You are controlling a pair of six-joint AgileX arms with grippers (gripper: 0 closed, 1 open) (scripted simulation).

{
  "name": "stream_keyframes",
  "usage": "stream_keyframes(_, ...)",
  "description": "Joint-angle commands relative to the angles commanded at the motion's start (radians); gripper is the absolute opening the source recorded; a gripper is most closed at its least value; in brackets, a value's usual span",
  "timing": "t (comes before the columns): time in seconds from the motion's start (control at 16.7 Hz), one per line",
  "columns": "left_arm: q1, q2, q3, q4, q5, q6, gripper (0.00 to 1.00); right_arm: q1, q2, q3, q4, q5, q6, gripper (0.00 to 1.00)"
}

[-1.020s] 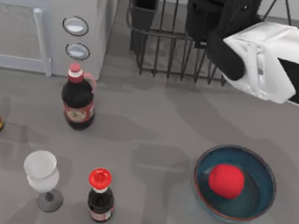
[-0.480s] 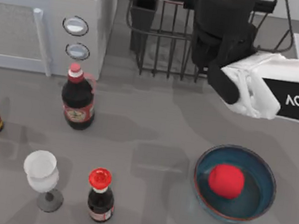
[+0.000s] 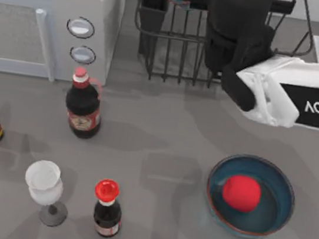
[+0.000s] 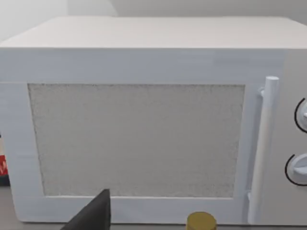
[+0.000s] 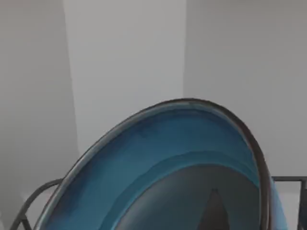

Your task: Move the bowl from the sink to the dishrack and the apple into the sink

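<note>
Right gripper [image 3: 234, 29] over dishrack [image 3: 173, 62] at twelve o'clock of table [image 3: 163, 132], beside tilted bowl [image 5: 182, 167]; finger state cannot be told. Left arm parked at nine o'clock.

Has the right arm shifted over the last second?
Yes. The right gripper shifted slightly toward the top view's bottom, now above the dishrack, letting go of the bowl.

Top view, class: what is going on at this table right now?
The right arm reaches over the dishrack at the table's far side, letting go of a teal-blue bowl in the rack. A second bowl that looks alike sits on the table near the right, with the apple inside it. The left arm is parked at the table's left edge.
</note>
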Motion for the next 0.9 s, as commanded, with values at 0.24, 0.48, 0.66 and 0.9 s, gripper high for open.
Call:
stream_keyframes(0.24, 0.000, 0.000, 0.000, 0.000, 0.000, 0.000, 1.00, 0.000, 0.000, 0.000, 0.000, 0.000, 0.000, 0.90)
stream_keyframes(0.48, 0.000, 0.000, 0.000, 0.000, 0.000, 0.000, 1.00, 0.000, 0.000, 0.000, 0.000, 0.000, 0.000, 1.00)
stream_keyframes(0.66, 0.000, 0.000, 0.000, 0.000, 0.000, 0.000, 1.00, 0.000, 0.000, 0.000, 0.000, 0.000, 0.000, 1.00)
stream_keyframes(0.9, 0.000, 0.000, 0.000, 0.000, 0.000, 0.000, 1.00, 0.003, 0.000, 0.000, 0.000, 0.000, 0.000, 1.00)
